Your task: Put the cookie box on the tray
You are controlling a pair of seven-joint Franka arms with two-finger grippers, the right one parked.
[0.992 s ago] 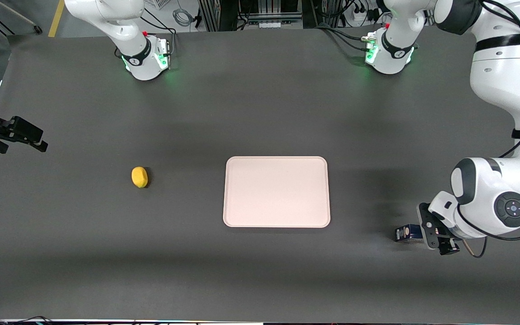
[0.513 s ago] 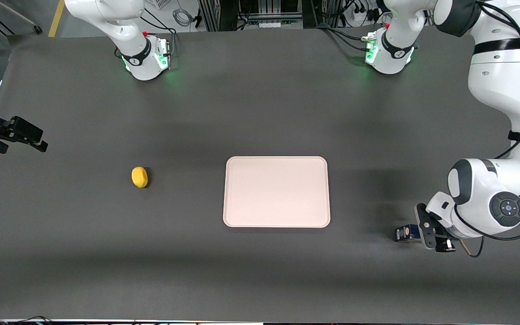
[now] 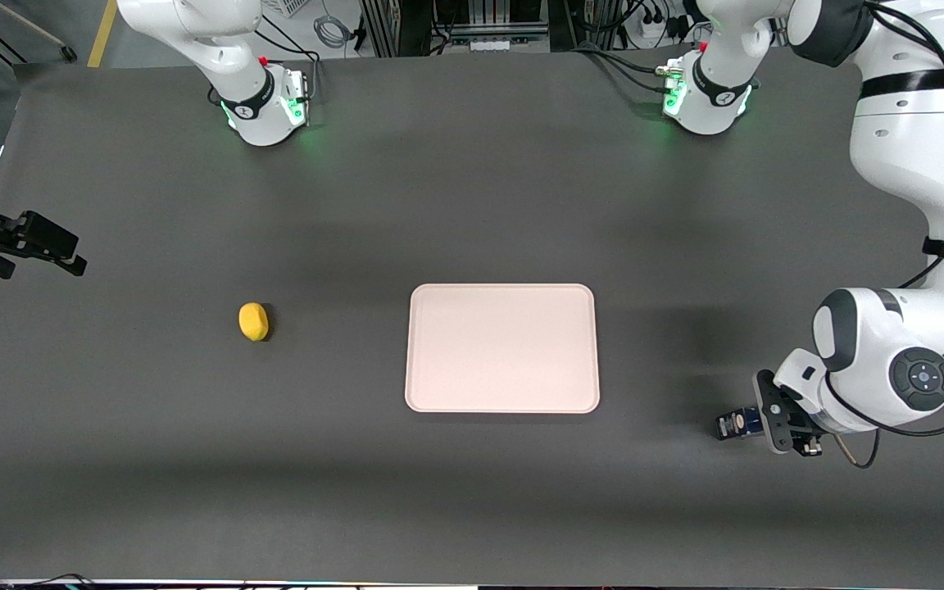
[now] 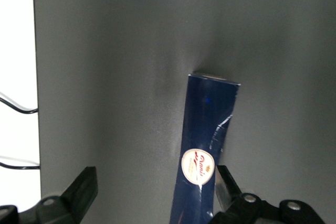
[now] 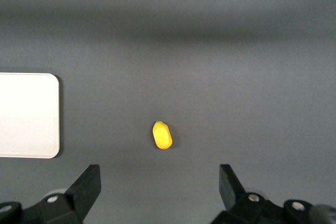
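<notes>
The cookie box, a slim dark navy carton with a white-red oval logo, lies on the dark table near the working arm's end. My left gripper hangs low over it, open. The cookie box lies between the fingers, close against one fingertip and well apart from the other. In the front view the hand covers the box's end nearest the arm. The tray, pale pink-white with a low rim, sits at the table's middle with nothing on it, well away from the box toward the parked arm's end.
A small yellow lemon-like lump lies on the table beside the tray, toward the parked arm's end. The table's edge runs close to the gripper in the left wrist view, with two cables hanging past it.
The working arm's hand has shifted slightly toward the tray and settled over the cookie box, covering more of it. The box stays on the table.
</notes>
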